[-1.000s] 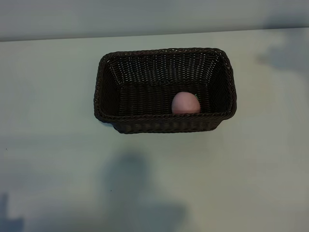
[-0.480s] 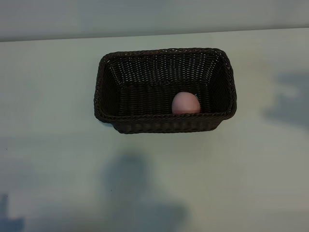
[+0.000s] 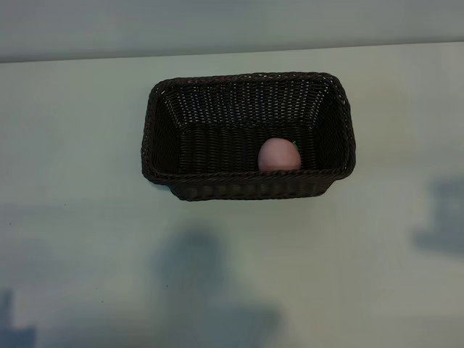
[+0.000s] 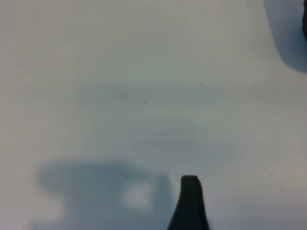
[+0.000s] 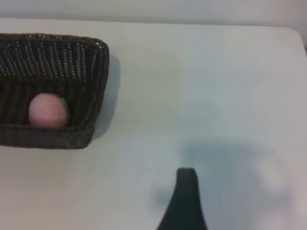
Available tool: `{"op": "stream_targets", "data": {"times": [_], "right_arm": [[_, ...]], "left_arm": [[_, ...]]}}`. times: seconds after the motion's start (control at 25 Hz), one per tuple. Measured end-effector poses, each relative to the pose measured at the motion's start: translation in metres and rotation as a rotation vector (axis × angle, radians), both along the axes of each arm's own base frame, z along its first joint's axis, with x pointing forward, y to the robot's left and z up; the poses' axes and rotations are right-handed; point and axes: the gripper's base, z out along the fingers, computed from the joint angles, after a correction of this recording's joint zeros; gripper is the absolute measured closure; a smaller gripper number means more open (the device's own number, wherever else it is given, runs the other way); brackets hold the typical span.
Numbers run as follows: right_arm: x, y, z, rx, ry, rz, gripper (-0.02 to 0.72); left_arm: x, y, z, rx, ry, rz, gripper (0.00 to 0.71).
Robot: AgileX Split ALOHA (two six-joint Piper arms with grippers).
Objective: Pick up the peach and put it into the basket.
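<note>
The pale-pink peach (image 3: 279, 155) lies inside the dark brown wicker basket (image 3: 246, 77), against its near wall and right of the middle. The right wrist view shows the same peach (image 5: 47, 111) in the basket (image 5: 98, 72), well away from my right gripper's one visible finger (image 5: 186, 201), which hangs over bare table. My left gripper's one visible finger (image 4: 190, 203) is likewise over bare table with nothing near it. Neither arm appears in the exterior view. Both grippers stand open and hold nothing.
The pale table (image 3: 72, 217) stretches all round the basket. Its far edge meets a grey wall (image 3: 232, 25) just behind the basket. Soft arm shadows fall on the near and right parts of the table.
In the exterior view a shadow at the right has slid from the far corner toward the near side of the table. The peach and basket have not moved.
</note>
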Motion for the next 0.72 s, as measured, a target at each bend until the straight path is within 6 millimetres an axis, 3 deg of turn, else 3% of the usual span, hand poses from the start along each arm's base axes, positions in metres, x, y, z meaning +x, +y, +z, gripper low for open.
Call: {"op": "stream_targets", "data": {"times": [0.48,0.72], "right_arm": [[-0.037,0.006,-0.049,-0.022,-0.132,0.042,0.168],[-0.057,0.007,-0.060,-0.057,-0.217,0.027,0.170]], "left_arm": [[0.000,0.000,0.000,0.000,0.000,0.000,0.118],[0.000,0.000,0.000,0.000,0.000,0.000,0.118]]}}
